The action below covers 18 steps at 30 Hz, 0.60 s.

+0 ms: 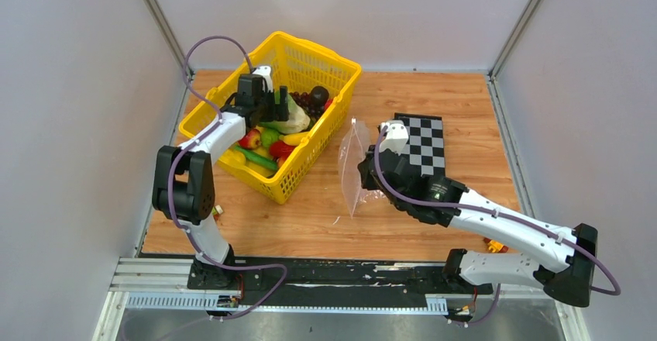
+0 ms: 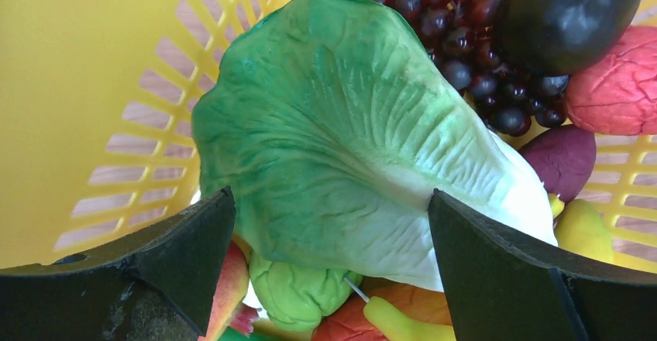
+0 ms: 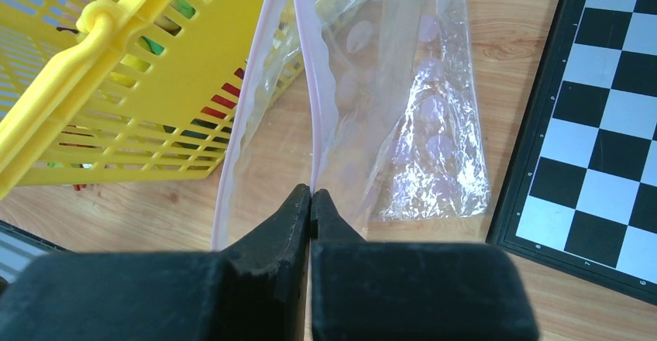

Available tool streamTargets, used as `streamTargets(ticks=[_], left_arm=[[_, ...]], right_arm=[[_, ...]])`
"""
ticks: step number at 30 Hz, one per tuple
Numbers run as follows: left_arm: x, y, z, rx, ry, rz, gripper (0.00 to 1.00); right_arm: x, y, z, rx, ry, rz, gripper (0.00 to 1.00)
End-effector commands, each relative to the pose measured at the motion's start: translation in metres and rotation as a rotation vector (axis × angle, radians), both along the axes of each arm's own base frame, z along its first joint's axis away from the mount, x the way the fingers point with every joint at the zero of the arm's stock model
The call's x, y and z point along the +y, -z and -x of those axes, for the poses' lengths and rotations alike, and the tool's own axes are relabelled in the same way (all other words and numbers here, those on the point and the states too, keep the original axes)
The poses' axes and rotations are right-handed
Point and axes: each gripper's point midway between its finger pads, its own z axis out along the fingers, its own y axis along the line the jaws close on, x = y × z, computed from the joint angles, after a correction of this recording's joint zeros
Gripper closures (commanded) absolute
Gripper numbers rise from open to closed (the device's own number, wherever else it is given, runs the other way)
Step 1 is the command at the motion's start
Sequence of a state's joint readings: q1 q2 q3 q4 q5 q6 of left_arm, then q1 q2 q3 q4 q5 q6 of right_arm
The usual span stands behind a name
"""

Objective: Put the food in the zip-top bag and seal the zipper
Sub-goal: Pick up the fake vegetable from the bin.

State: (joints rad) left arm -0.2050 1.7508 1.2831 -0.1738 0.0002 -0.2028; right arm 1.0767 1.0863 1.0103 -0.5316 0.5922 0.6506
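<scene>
left gripper (image 2: 331,201): inside the basket (image 1: 306,163), fingers spread wide, one on either side of the lettuce (image 2: 333,124); i cannot tell whether the pads touch it.
lettuce: a big green leaf with a pale stem, lying on top of the other food in the basket, between the left fingers.
grapes (image 2: 465,39): a dark purple bunch in the basket, just behind the lettuce, touching a dark round fruit (image 2: 565,12).
other food: red, green and yellow pieces packed under and beside the lettuce, all in the basket.
right gripper (image 3: 311,201): just outside the basket's right wall, fingers pressed together, pinching the bag (image 3: 434,124) at its pink edge.
bag: clear, held up on edge just right of the basket, between it and the chessboard (image 3: 596,124); the lower end hangs close to the table (image 1: 310,225). no food shows inside.
zipper (image 3: 304,54): two pink strips run away from the right fingers towards the basket side; they stand apart, so the mouth gapes.
chessboard: flat on the table, right of the basket, beyond the bag.
</scene>
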Motion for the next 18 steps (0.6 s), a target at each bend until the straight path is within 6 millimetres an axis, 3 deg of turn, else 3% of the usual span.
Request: streamTargets(ticks=[1, 8, 13, 18], left_arm=[[0.008, 0.006, -0.008, -0.038, -0.059, -0.001, 0.00], [0.007, -0.040, -0.008, -0.115, -0.062, 0.029, 0.00], [0.027, -0.042, -0.005, -0.108, -0.154, -0.036, 0.00], [0.031, -0.036, -0.002, -0.119, -0.189, -0.023, 0.00]], right_arm=[[0.012, -0.015, -0.006, -0.033, -0.023, -0.031, 1.00], [0.018, -0.012, -0.007, -0.032, -0.041, -0.011, 1.00], [0.019, -0.015, -0.007, -0.038, -0.049, -0.015, 1.00], [0.019, -0.014, -0.007, -0.040, -0.052, -0.010, 1.00]])
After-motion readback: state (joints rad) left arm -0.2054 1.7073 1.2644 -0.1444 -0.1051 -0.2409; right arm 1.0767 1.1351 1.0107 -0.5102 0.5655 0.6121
